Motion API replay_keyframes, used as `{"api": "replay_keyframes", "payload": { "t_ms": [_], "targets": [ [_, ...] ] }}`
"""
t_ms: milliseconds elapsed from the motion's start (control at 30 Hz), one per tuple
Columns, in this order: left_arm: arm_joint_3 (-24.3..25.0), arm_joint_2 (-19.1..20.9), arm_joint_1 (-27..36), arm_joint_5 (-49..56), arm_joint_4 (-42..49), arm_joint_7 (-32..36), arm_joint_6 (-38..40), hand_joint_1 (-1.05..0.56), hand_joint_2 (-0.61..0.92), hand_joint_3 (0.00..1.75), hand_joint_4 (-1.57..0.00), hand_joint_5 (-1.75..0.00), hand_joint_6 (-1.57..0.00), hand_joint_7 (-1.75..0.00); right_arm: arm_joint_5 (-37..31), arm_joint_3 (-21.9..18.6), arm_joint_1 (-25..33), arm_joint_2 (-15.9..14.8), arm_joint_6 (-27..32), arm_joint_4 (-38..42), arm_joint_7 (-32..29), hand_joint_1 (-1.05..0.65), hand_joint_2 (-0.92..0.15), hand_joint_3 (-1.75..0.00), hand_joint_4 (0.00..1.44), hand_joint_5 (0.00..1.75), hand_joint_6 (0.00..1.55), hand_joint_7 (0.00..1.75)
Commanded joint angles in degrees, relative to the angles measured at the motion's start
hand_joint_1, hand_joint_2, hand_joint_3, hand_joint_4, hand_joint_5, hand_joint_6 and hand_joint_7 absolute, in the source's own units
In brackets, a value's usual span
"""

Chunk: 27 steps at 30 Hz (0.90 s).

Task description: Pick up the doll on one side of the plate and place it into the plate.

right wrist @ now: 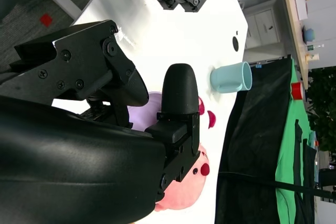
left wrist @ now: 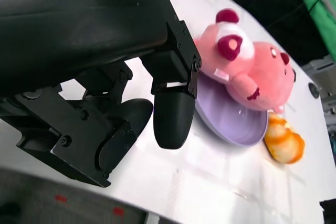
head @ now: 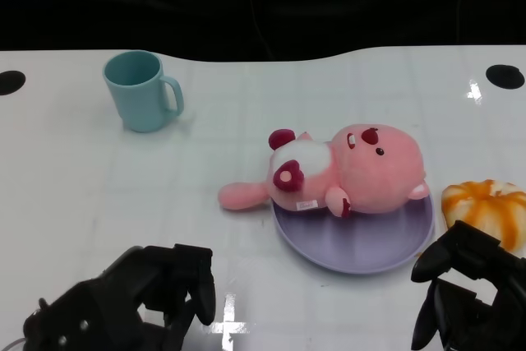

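On the doll [head: 349, 172], an unreadable tag.

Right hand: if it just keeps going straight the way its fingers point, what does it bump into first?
Probably the orange-and-white toy. In the head view the right hand sits just below it, fingers aimed up the table. The pink doll on the purple plate lies to the side, though depth is hard to judge.

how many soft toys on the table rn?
2. The pink plush doll lies on the purple plate, tail hanging over its rim. The orange-and-white plush sits beside the plate, by the right hand.
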Motion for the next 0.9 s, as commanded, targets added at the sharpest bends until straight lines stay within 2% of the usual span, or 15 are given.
{"api": "replay_keyframes", "payload": {
  "t_ms": [33, 567, 900],
  "targets": [
    [0.7, 0.9, -0.4, -1.5, -0.7, -1.5, 2.9, -0.01, 0.36, 1.5, -0.88, -1.75, -0.8, -1.71, -0.7, 0.2, 0.5, -0.6, -1.2, -0.1, -0.1, -0.03, -0.7, -1.25, 0.64, 1.75, 0.4, 1.75],
    [0.5, 0.2, -0.1, -2.8, -1.3, -2.0, 4.6, 0.01, 0.39, 1.49, -0.87, -1.75, -0.78, -1.69, -1.2, -0.1, 1.6, -0.6, -2.8, 0.2, 0.7, -0.03, -0.72, -1.2, 0.64, 1.75, 0.4, 1.75],
    [1.2, -0.9, -0.2, -7.8, -2.2, -2.4, 8.5, -0.04, 0.34, 1.48, -0.82, -1.75, -0.81, -1.6, -1.4, -0.1, 1.4, -0.6, -3.2, 0.6, 1.1, -0.02, -0.74, -1.2, 0.64, 1.75, 0.4, 1.75]
  ]
}}
